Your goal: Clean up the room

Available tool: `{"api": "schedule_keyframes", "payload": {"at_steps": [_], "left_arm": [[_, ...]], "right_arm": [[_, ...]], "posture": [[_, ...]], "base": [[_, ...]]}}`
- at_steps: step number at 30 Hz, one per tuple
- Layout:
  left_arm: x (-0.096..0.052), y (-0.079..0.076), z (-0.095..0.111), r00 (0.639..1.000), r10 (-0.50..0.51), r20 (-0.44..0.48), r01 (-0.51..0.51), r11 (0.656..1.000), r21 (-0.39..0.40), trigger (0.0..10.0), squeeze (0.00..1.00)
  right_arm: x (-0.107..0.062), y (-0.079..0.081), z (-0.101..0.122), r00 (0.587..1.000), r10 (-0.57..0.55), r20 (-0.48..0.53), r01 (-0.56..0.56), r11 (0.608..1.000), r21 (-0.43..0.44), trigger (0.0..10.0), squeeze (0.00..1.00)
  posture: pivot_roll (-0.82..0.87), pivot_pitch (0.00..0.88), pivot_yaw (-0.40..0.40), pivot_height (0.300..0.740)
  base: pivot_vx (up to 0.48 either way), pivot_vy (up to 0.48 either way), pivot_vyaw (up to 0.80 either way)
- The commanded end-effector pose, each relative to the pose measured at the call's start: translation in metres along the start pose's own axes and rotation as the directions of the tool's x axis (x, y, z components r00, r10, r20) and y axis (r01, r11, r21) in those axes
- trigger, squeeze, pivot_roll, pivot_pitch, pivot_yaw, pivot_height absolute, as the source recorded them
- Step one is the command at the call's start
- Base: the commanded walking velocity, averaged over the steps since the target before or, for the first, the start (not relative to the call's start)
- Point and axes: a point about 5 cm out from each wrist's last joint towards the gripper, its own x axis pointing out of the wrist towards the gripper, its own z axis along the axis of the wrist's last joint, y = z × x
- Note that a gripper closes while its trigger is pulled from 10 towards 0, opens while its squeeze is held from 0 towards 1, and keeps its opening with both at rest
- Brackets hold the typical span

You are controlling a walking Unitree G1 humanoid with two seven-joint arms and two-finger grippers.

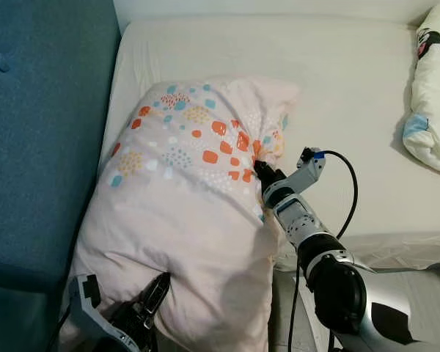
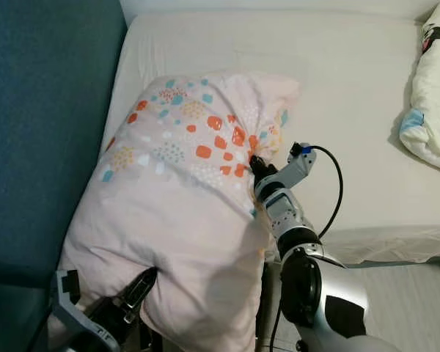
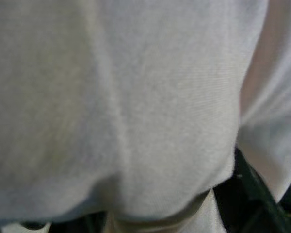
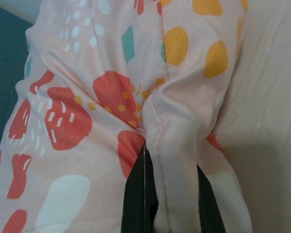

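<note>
A big pale pink pillow (image 1: 183, 198) with orange, teal and yellow spots lies on the left part of the bed, its lower end hanging past the mattress edge. My right gripper (image 1: 260, 170) is at the pillow's right side, shut on a fold of the seam; in the right wrist view the fabric (image 4: 172, 121) is pinched between the two black fingers (image 4: 136, 194). My left gripper (image 1: 160, 287) sits at the pillow's lower end, dug into the cloth and shut on it. In the left wrist view, pale fabric (image 3: 136, 107) bulges over a dark finger (image 3: 247, 194).
The white mattress (image 1: 337, 88) stretches to the right and back. A blue padded panel (image 1: 44, 132) runs along the left side. A bunched white quilt (image 1: 433, 95) lies at the right edge. Grey floor (image 1: 418, 293) shows beyond the bed's front edge.
</note>
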Motion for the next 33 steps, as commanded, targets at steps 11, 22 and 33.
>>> {"api": "schedule_keyframes", "payload": {"at_steps": [11, 22, 33], "left_arm": [[0.003, -0.002, -0.007, 0.999, 0.036, 0.015, -0.037, 0.998, 0.059, 0.0, 0.0], [0.029, -0.042, 0.035, 0.979, -0.172, 0.106, 0.138, 0.953, 0.268, 0.0, 0.0], [0.043, -0.125, 0.083, 0.844, -0.492, 0.212, 0.389, 0.835, 0.389, 0.0, 0.0]], "right_arm": [[-0.006, -0.011, -0.012, 0.998, -0.045, -0.041, 0.045, 0.999, 0.012, 0.0, 0.0], [0.011, 0.025, 0.009, 0.999, 0.046, 0.007, -0.046, 0.999, -0.012, 0.0, 0.0], [0.031, 0.106, 0.065, 0.946, 0.285, 0.153, -0.285, 0.958, -0.021, 0.0, 0.0]], "posture": [[0.16, 0.418, -0.088, 0.57], [0.15, 0.413, -0.091, 0.57], [0.15, 0.407, -0.094, 0.57]], "base": [[0.0, 0.0, 0.0], [0.0, 0.0, 0.0], [0.0, 0.0, 0.0]]}}
